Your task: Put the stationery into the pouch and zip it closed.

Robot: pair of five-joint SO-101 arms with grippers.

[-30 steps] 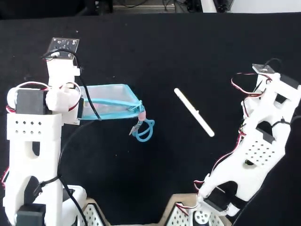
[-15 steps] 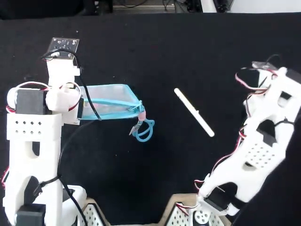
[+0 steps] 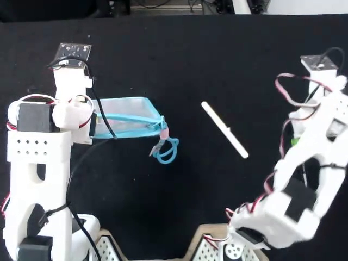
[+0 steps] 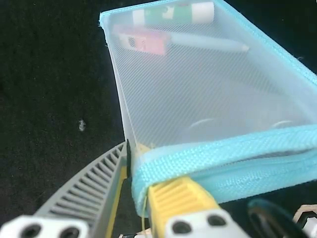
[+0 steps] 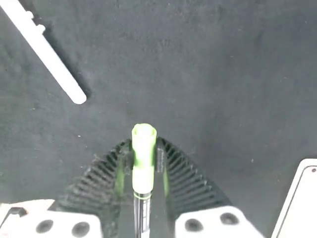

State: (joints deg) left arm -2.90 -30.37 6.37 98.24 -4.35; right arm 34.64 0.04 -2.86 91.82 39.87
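Black cloth [image 3: 217,70] covers the whole table in the high view. The left arm [image 3: 38,163] stands at the left edge of the frame and the right arm [image 3: 312,163] at the right edge.

The pouch [image 3: 128,117], clear mesh with a teal zip band, lies left of centre in the high view, with one short end against the left arm. A teal loop [image 3: 166,151] hangs from the pull at its other end, toward the middle of the frame. The left wrist view shows the left gripper [image 4: 133,163] pinching the pouch [image 4: 198,89] at a corner beside the zip band, its fingers pressed onto the fabric. Through the mesh at the pouch's far end lie a green and white glue stick [image 4: 173,12], a pink eraser [image 4: 143,39] and a pale blue pen [image 4: 208,42], close together. I cannot tell whether the zip is run shut.

A white pen [image 3: 224,129] lies loose on the cloth right of centre in the high view. It slants from upper left to lower right, well apart from the pouch and between the two arms.

In the right wrist view, the right gripper [image 5: 143,148] is closed on a marker [image 5: 143,153]. Its fingers clamp the green cap from both sides, and its end sticks out past the tips. It hangs above bare cloth, with the white pen [image 5: 42,47] lying on the cloth farther off, apart from the marker.
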